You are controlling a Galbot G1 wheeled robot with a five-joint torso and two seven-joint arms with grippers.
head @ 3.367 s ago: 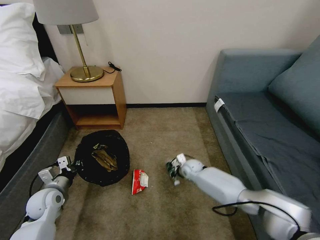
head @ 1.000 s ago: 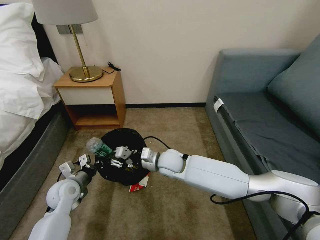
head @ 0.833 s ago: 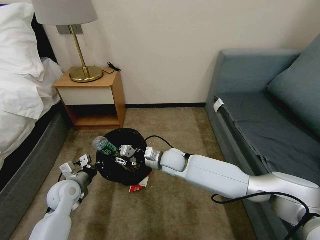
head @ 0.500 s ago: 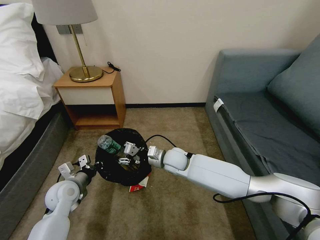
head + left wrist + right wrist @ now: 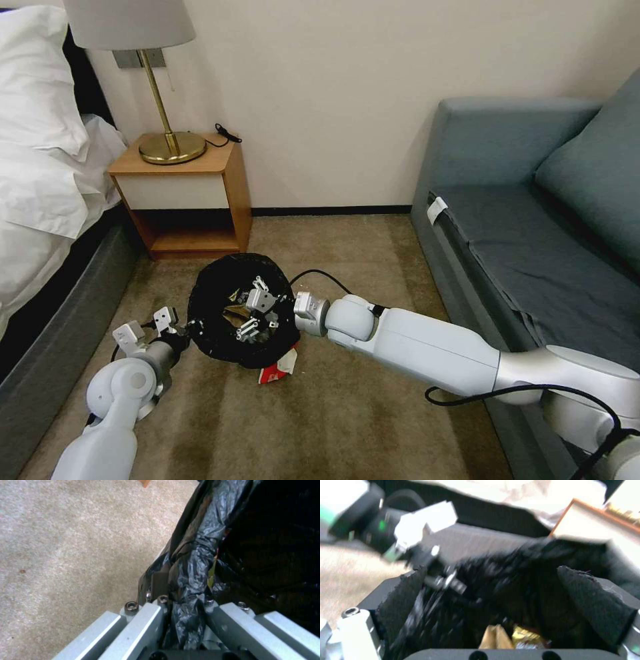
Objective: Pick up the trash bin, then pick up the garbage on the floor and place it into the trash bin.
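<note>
Two pincers at the black-lined trash bin held above the carpet.

Head view: the trash bin (image 5: 220,337) is held above the carpet (image 5: 347,413) before the nightstand (image 5: 190,193); the left pincer (image 5: 181,329) grips its rim, the right pincer (image 5: 257,313) hangs spread open and empty over its mouth, and a red-and-white wrapper (image 5: 279,369) lies partly under the bin.
Left wrist view: the left pincer (image 5: 185,605) is closed on the black bag (image 5: 191,562) at the rim.
Right wrist view: the right pincer (image 5: 506,610) has its pads (image 5: 596,602) wide apart above tan and yellow litter (image 5: 510,636) inside the bin.
</note>
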